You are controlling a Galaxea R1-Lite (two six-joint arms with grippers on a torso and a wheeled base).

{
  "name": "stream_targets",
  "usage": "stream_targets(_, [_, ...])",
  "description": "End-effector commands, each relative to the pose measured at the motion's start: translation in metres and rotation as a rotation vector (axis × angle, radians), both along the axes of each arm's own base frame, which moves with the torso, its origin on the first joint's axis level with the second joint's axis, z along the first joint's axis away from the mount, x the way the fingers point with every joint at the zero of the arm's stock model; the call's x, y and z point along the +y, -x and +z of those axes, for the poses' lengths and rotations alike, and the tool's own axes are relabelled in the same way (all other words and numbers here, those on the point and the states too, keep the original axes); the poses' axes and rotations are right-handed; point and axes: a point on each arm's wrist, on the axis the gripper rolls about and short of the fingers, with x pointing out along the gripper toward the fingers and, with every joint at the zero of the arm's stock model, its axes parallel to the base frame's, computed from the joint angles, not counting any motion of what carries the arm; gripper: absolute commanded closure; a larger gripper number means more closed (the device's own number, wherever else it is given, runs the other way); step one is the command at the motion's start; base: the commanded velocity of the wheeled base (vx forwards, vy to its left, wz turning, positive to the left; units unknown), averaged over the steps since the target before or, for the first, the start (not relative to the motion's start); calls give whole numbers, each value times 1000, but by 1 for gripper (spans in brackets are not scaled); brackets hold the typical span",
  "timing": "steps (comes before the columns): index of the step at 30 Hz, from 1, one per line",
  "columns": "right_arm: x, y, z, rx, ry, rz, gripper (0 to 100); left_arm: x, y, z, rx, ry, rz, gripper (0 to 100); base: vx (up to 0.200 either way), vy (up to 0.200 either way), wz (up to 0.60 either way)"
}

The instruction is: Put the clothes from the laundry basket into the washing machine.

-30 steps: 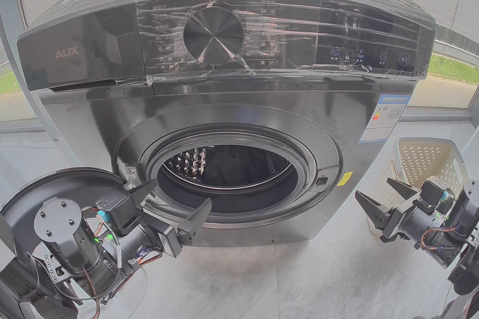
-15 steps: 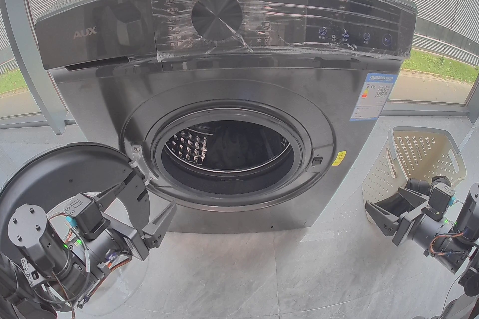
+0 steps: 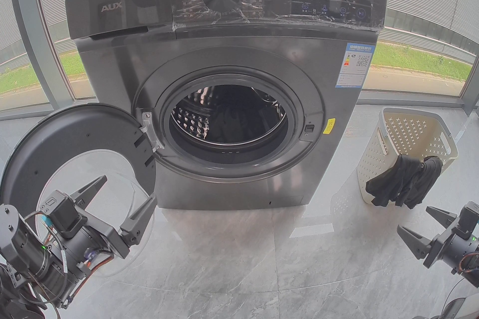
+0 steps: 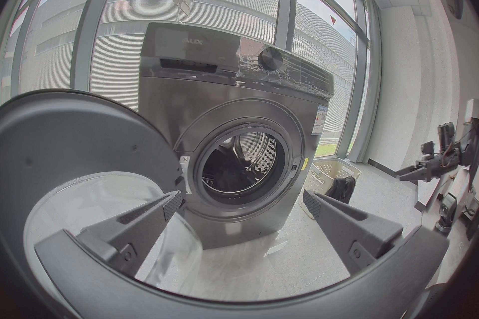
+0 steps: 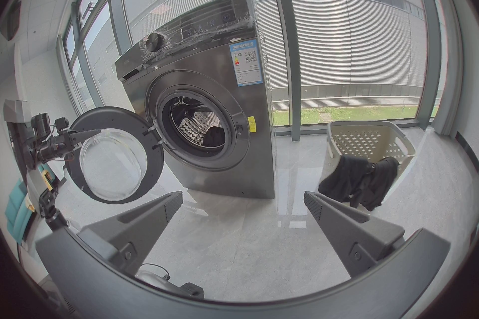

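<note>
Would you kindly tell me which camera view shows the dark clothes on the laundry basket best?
The right wrist view: the dark clothes hang over the basket's front rim, unobstructed. The head view shows the clothes similarly from above; the left wrist view, small and distant.

Head view looking down at washing machine (image 3: 224, 51) front, wrist views low from either side, all sharing its drum (image 3: 192, 118).

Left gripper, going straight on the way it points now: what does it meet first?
Most likely the washing machine, around the lower rim of its open drum mouth. The open door hangs close beside that line, so the left gripper might clip its edge first; depth is unclear.
</note>
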Motion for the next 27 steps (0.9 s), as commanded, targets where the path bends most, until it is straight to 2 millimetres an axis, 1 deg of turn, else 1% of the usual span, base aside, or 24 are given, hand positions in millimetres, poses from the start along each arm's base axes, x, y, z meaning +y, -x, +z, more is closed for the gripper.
stream_targets(1, [-19,30,2,-94,-9,-51,0,18,13,9,-37,16,46,0,-200,0,0])
stream_targets(2, [-20,31,2,-96,-8,-57,0,20,15,10,-40,16,48,0,-200,0,0])
stream_targets(4, [-24,36,1,-105,-10,-89,0,29,25,12,-39,6,48,0,-200,0,0])
stream_targets(6, [-27,39,0,-111,-9,-109,0,33,32,12,-29,-1,39,0,0,0,0])
stream_targets(8, [-31,47,-3,-119,6,-145,0,42,46,8,13,-18,14,0,0,0,0])
stream_targets(11, [-37,63,-8,-153,0,-177,0,56,66,-1,62,-54,21,0,0,0,0])
stream_targets(12, [-38,64,-8,-156,0,-178,0,57,67,-1,60,-53,23,0,0,0,0])
stream_targets(13, [-41,76,-13,-188,-9,-193,0,68,78,-5,64,-48,73,0,0,0,0])
stream_targets(14, [-42,78,-15,-193,-9,-194,0,69,79,-6,66,-47,82,0,0,0,0])
stream_targets(15, [-44,88,-21,-212,-14,-205,0,77,90,-10,69,-30,108,0,0,0,0])
stream_targets(17, [-46,98,-30,-239,-14,-219,0,85,104,-14,35,-8,120,0,0,0,0])
stream_targets(19, [-47,101,-33,-247,-9,-224,0,86,106,-15,36,-6,128,0,0,0,0])
stream_targets(20, [-48,106,-37,-265,-13,-243,0,88,108,-19,48,-17,177,0,0,0,0])
stream_targets(25, [-48,106,-31,-315,-18,-313,0,93,116,-22,26,-6,275,0,0,0,0])
stream_targets(27, [-47,107,-30,-326,6,-373,0,95,120,-26,27,-8,311,0,0,0,0])
